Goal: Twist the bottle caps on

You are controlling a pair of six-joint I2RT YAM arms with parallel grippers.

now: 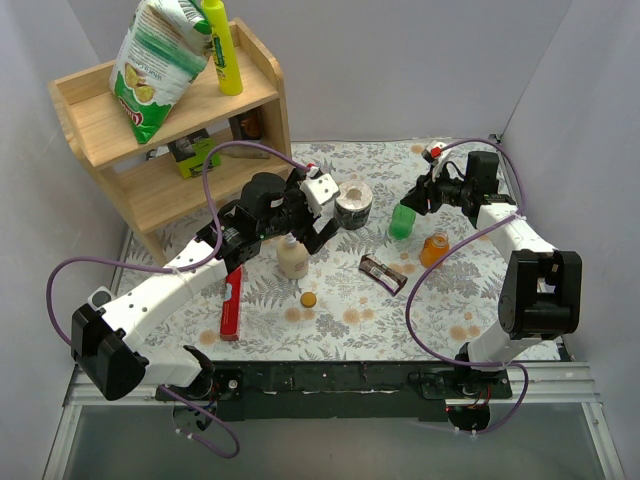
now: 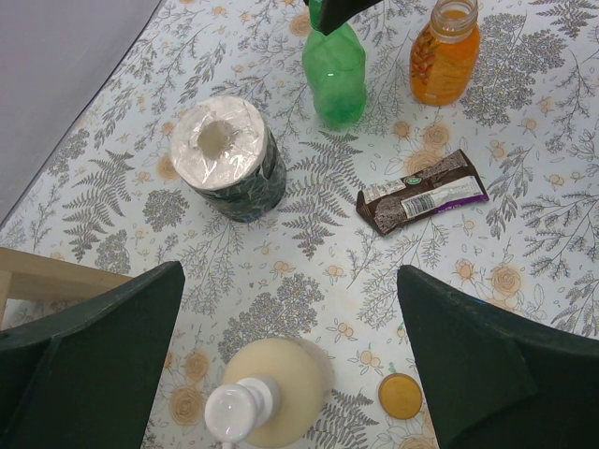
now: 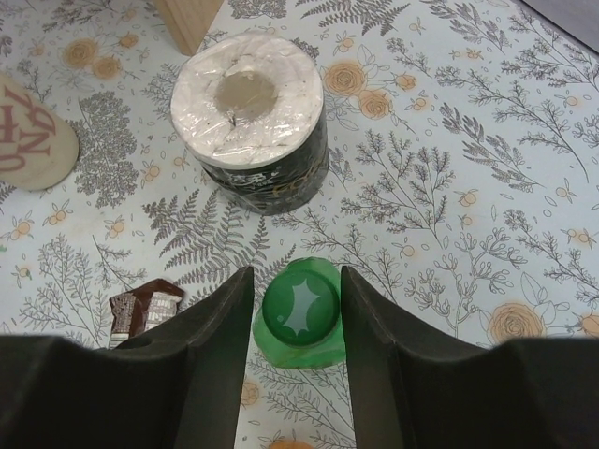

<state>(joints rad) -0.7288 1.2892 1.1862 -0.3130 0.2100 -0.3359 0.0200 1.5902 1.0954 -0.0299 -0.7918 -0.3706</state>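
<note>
Green bottle [image 2: 334, 79], upright mid-table, green cap [image 3: 300, 311] seated on top. Orange bottle [image 2: 445, 56] near it, mouth uncovered; orange cap [image 2: 400, 395] lying loose by cream bottle [image 2: 281, 393]. Right gripper [image 3: 296, 277]: narrowly parted, flanking green cap. Left gripper [image 2: 288, 273]: wide, empty.

The left arm [image 1: 165, 288] runs from its base out to the left, folds at the dark left elbow [image 1: 100, 352], and reaches forward and to the right toward the middle of the workspace. Its wrist tips only slightly down, so the left gripper [image 1: 303, 232] points mostly sideways. In the wrist view its two dark fingers [image 2: 103, 355] stand wide apart, one at each side of the picture.

The right arm [image 1: 525, 240] stands on the right side, bends at the right elbow [image 1: 540, 290], and stretches forward and to the left. The right gripper [image 1: 408, 203] points mostly sideways, tipped slightly down. Its fingers [image 3: 211, 365] are parted by only a narrow gap, and whether the pads press on anything is hard to tell.
</note>
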